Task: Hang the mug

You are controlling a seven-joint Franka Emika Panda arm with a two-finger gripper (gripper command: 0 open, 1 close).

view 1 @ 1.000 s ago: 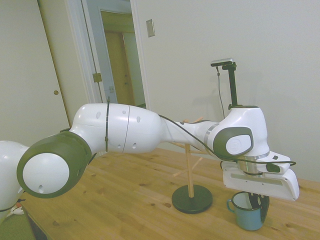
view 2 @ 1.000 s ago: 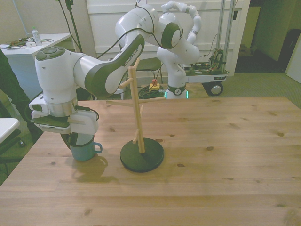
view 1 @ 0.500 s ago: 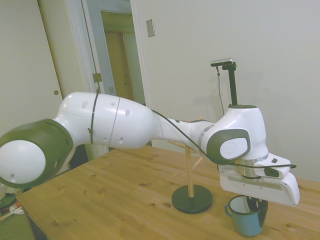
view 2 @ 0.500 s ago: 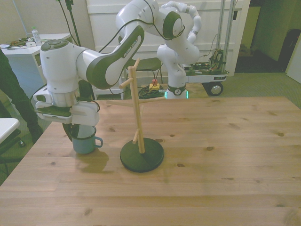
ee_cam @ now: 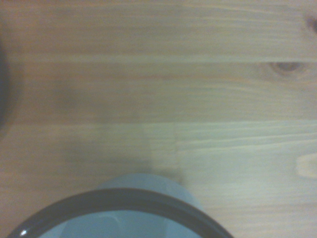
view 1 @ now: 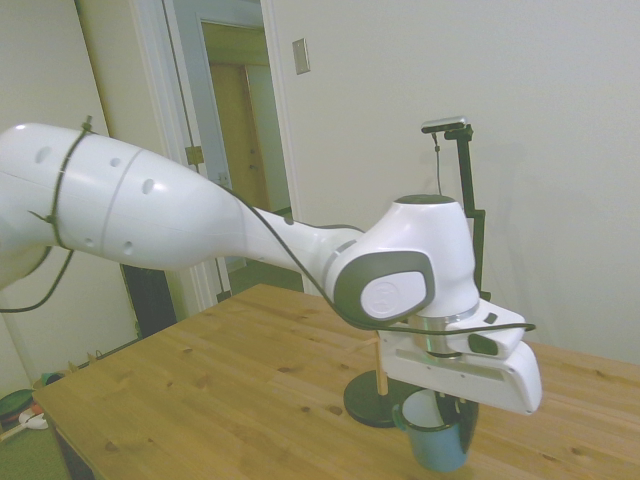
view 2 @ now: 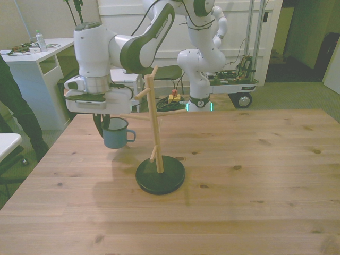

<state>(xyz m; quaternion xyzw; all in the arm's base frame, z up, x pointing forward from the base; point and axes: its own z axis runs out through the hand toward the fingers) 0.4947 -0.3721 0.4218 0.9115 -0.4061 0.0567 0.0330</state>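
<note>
The small blue enamel mug (view 2: 116,135) is upright with its handle pointing toward the rack. My gripper (view 2: 105,126) is shut on its rim, one finger inside and one outside. The mug appears to hang just above the table, on the front view's left of the wooden rack (view 2: 155,119) and near its lower pegs. The side view shows the mug (view 1: 437,440) under the white hand and gripper (view 1: 456,418), in front of the rack's black base (view 1: 362,404). In the wrist view the mug's dark rim (ee_cam: 119,199) and part of its blue wall show over the table planks.
The rack stands on a round black base (view 2: 160,176) with pegs sticking out at several heights. A person (view 2: 13,106) stands at the front view's left by a white desk (view 2: 32,56). A cart (view 2: 236,85) stands behind the table.
The arm has carried the mug up from the table and toward the rack, to the right in the front view. The gripper has stayed shut on it.
</note>
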